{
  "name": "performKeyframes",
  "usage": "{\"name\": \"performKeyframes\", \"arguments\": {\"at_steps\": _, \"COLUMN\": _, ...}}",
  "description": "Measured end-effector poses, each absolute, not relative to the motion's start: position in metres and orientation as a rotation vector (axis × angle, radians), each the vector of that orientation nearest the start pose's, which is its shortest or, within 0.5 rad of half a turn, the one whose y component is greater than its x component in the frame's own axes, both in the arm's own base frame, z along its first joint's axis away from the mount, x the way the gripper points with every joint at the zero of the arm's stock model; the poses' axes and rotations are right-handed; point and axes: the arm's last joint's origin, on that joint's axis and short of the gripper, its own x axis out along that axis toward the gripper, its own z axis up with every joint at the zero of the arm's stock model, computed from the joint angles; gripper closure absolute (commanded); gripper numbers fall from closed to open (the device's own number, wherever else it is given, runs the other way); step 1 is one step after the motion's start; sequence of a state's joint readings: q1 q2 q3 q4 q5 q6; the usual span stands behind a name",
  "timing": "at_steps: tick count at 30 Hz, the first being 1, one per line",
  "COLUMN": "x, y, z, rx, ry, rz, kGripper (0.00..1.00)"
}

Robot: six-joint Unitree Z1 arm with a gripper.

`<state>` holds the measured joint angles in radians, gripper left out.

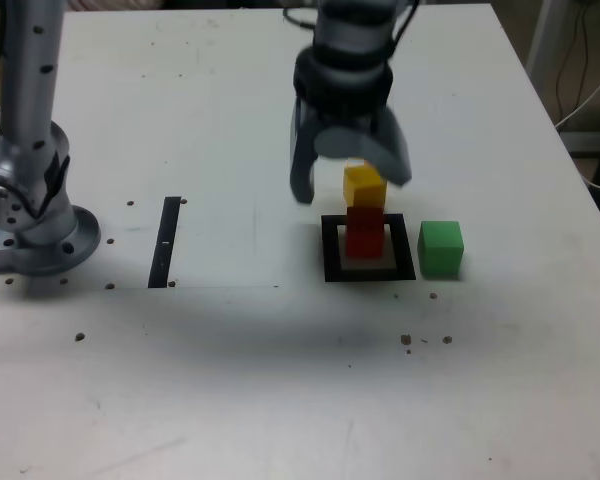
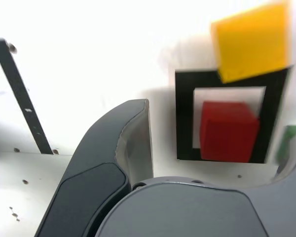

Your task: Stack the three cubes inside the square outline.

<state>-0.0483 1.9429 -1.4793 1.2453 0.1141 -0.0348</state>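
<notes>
- The gripper (image 1: 350, 180) points down over the square outline (image 1: 330, 250), jaws spread wide, grasping nothing.
- Yellow cube (image 1: 364, 187) sits between the jaws, behind the red cube (image 1: 365, 232) inside the outline.
- Green cube (image 1: 441, 248) stands just beside the outline, outside the jaws.
- Only the wrist view shows the yellow cube (image 2: 251, 42) offset from the red cube (image 2: 229, 131).

You have one cube (image 1: 364, 231) inside the outline (image 1: 369, 271), another (image 1: 364, 186) behind it. The third (image 1: 441, 248) sits just beside the outline, on the exterior view's right.

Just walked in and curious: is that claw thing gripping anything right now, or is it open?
Gripper: open and holding nothing; the yellow cube sits between its spread fingers, behind the red cube.
</notes>
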Motion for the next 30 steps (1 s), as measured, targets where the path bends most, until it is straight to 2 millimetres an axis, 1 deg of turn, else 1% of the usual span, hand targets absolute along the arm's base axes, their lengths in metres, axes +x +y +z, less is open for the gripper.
{"name": "performKeyframes", "arguments": {"at_steps": 3, "x": 0.332, "y": 0.002, "z": 0.273, "rx": 0.112, "ry": 1.694, "rz": 0.105, "kGripper": 0.01}}
{"name": "performKeyframes", "arguments": {"at_steps": 7, "x": 0.333, "y": 0.017, "z": 0.273, "rx": 0.105, "ry": 1.695, "rz": 0.146, "kGripper": 0.01}}
{"name": "performKeyframes", "arguments": {"at_steps": 12, "x": 0.337, "y": 0.023, "z": 0.259, "rx": 0.125, "ry": 1.735, "rz": 0.164, "kGripper": 0.01}}
{"name": "performKeyframes", "arguments": {"at_steps": 17, "x": 0.34, "y": 0.034, "z": 0.25, "rx": 0.126, "ry": 1.755, "rz": 0.173, "kGripper": 0.01}}
{"name": "performKeyframes", "arguments": {"at_steps": 22, "x": 0.35, "y": 0.04, "z": 0.236, "rx": 0.109, "ry": 1.78, "rz": 0.175, "kGripper": 0.01}}
{"name": "performKeyframes", "arguments": {"at_steps": 30, "x": 0.36, "y": 0.041, "z": 0.225, "rx": 0.089, "ry": 1.746, "rz": 0.169, "kGripper": 0.04}}
